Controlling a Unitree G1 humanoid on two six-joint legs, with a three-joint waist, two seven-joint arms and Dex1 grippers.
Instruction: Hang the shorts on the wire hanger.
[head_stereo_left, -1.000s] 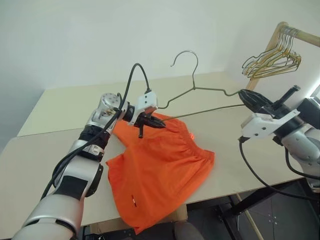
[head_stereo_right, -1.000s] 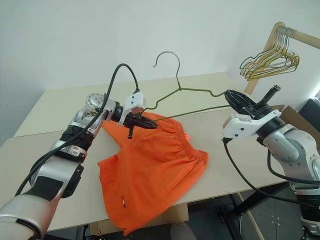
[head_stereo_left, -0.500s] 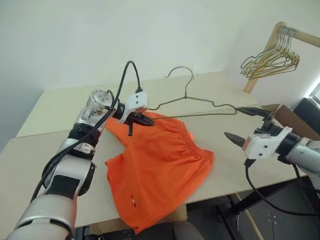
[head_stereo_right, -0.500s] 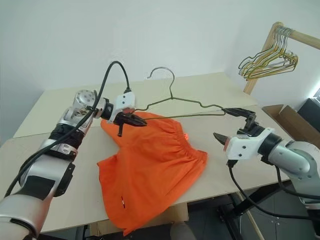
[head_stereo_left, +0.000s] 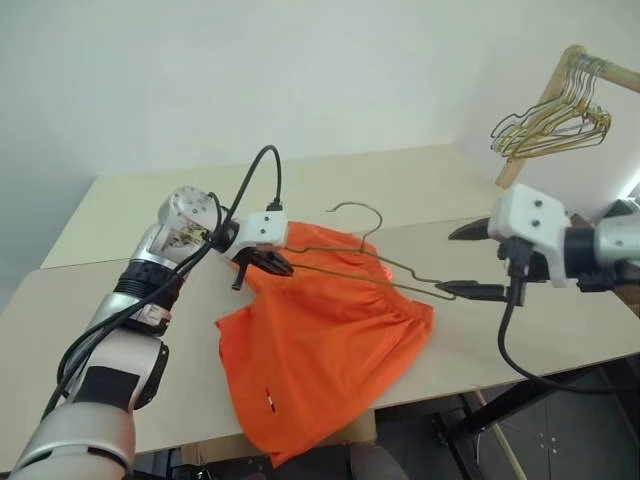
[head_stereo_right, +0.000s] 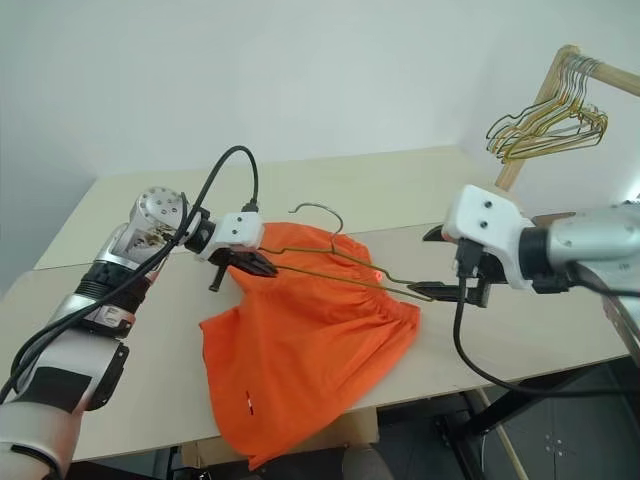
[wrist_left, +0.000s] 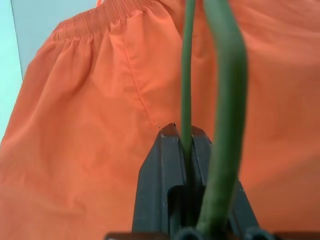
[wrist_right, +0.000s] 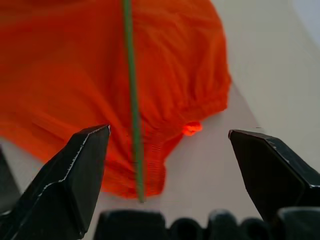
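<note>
Shorts (head_stereo_left: 320, 350) lie flat on the bench (head_stereo_left: 90, 330), bright orange, one leg drooping over the near edge, the gathered waistband running along the far right side. They look thin and limp, light enough to lift by a pinch, yet they will sag and slide rather than keep any shape. I judge the elastic waistband the best place to take hold, since the bunched hem gives something firm to nip.

Just above the cloth hangs the wire hanger (head_stereo_left: 390, 270), tilted low across the waistband, its hook rising over the far side of the fabric. It seems stiff but springy and smooth, so it may twist in a single grip and let fabric slip along it.

The left tool (wrist_left: 182, 142) is clamped tight on one end of the wire, which runs straight out between its closed fingers. The right tool (head_stereo_left: 470, 262) stands wide apart at the other end, gripping nothing; its lower finger sits close by the wire's bend, though whether it touches I cannot tell.

Off to the far right, a bunch of hangers (head_stereo_left: 550, 125) dangles from a wooden rod.
</note>
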